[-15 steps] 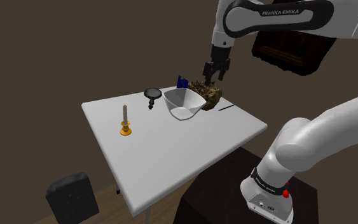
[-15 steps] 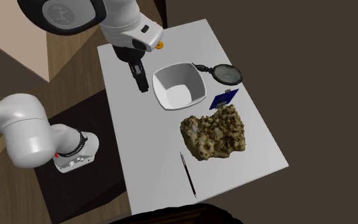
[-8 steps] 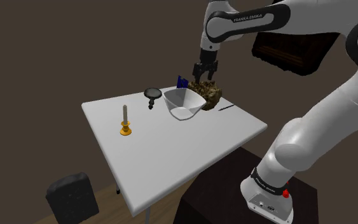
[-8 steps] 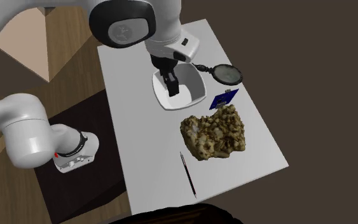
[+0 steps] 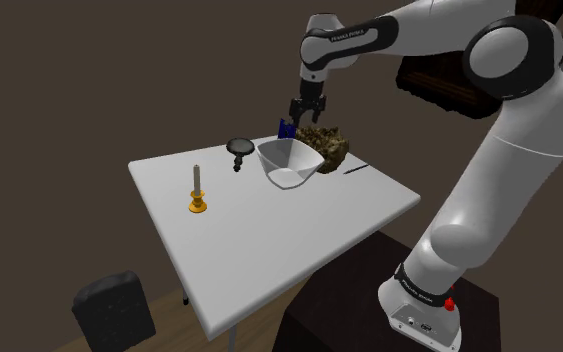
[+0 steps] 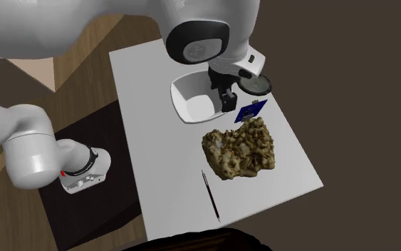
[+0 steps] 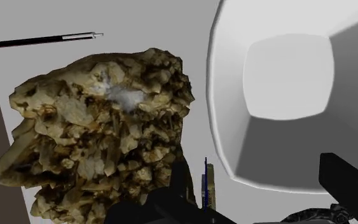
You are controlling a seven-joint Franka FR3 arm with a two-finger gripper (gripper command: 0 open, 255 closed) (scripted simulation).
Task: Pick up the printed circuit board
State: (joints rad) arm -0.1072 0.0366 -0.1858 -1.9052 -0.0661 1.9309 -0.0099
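Observation:
The printed circuit board (image 6: pixel 251 110) is a small blue plate lying between the brown rock (image 6: pixel 240 148) and the magnifying glass (image 6: pixel 254 83). In the shoulder view the board (image 5: pixel 286 128) peeks out behind the white bowl (image 5: pixel 289 162). My gripper (image 6: pixel 227 100) hangs above the bowl's rim, just beside the board, and in the shoulder view the gripper (image 5: pixel 299 108) is a little above it. Through the wrist camera the board (image 7: pixel 205 188) appears edge-on, beside one finger (image 7: pixel 179 184), in the gap between the two. The gripper (image 7: pixel 263 191) is open and holds nothing.
The white table (image 5: pixel 269 230) also carries a candle in a gold holder (image 5: pixel 198 190) and a black pen (image 6: pixel 211 194). The rock (image 7: pixel 101 133) and the bowl (image 7: pixel 285 89) flank the board closely. A dark box (image 5: pixel 114 310) stands on the floor.
The arm has swung from beside the bowl toward the shoulder view's left, crossing the bowl to its far rim beside the circuit board. Nothing on the table has moved.

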